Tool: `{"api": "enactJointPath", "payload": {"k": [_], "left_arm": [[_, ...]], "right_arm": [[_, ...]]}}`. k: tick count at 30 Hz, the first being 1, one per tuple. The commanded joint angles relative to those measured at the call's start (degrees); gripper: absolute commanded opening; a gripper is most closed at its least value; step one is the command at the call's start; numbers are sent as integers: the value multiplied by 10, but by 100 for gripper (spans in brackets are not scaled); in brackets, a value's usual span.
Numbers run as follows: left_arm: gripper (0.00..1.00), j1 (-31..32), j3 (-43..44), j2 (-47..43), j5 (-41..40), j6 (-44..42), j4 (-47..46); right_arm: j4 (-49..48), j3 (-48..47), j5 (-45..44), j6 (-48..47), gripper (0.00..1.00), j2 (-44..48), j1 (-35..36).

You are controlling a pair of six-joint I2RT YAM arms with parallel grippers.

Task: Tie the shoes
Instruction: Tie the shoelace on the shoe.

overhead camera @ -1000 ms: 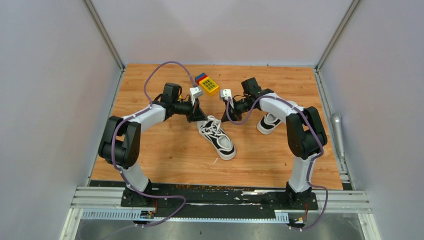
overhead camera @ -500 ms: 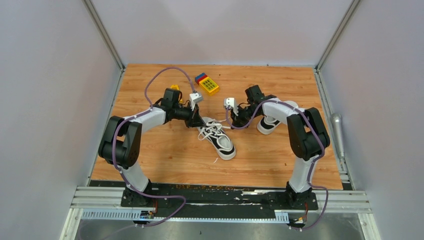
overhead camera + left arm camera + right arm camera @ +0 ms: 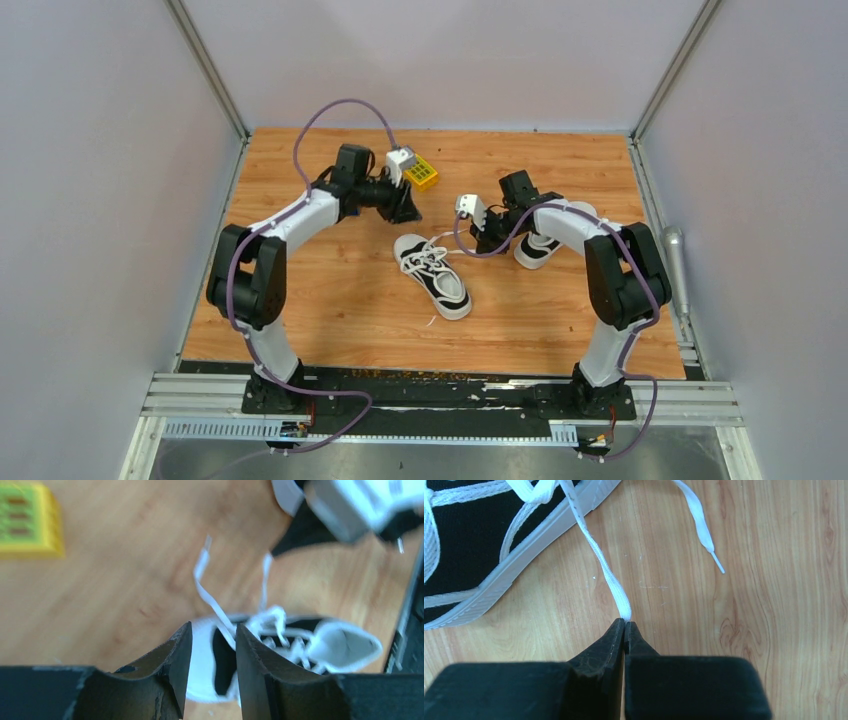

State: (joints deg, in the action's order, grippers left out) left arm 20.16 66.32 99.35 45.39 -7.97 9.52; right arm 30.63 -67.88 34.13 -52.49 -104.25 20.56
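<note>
On the wooden surface [image 3: 330,300], one shoe [image 3: 435,277] lies in the middle. Your right hand [image 3: 624,625] pinches its soft, floppy lace [image 3: 599,562]. Your left hand [image 3: 213,630] is apart and empty. Grab near the ends.

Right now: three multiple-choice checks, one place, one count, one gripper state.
1. The shoe with loose laces lies: A. mid-table B. by the back wall C. at the near edge
2. Shoes on the table: A. one B. two C. three
3. The right gripper is: A. wide open B. shut on a lace C. shut on a sole
1 A, top view shows it at the centre; 2 B, a second shoe lies by the right arm; 3 B, it pinches the white lace.
</note>
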Motion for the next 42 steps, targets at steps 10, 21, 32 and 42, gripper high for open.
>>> {"api": "enactJointPath", "payload": {"k": [10, 21, 32, 42], "left_arm": [[49, 84, 256, 184, -160, 107, 231], [30, 125, 262, 229, -225, 115, 258], [0, 45, 220, 55, -256, 87, 305], [0, -14, 39, -89, -207, 35, 407]], "right_arm": [[-34, -6, -2, 43, 0, 36, 5], [-51, 13, 10, 68, 0, 57, 18], [-51, 22, -14, 158, 0, 78, -38], [-34, 41, -82, 201, 0, 141, -96]]}}
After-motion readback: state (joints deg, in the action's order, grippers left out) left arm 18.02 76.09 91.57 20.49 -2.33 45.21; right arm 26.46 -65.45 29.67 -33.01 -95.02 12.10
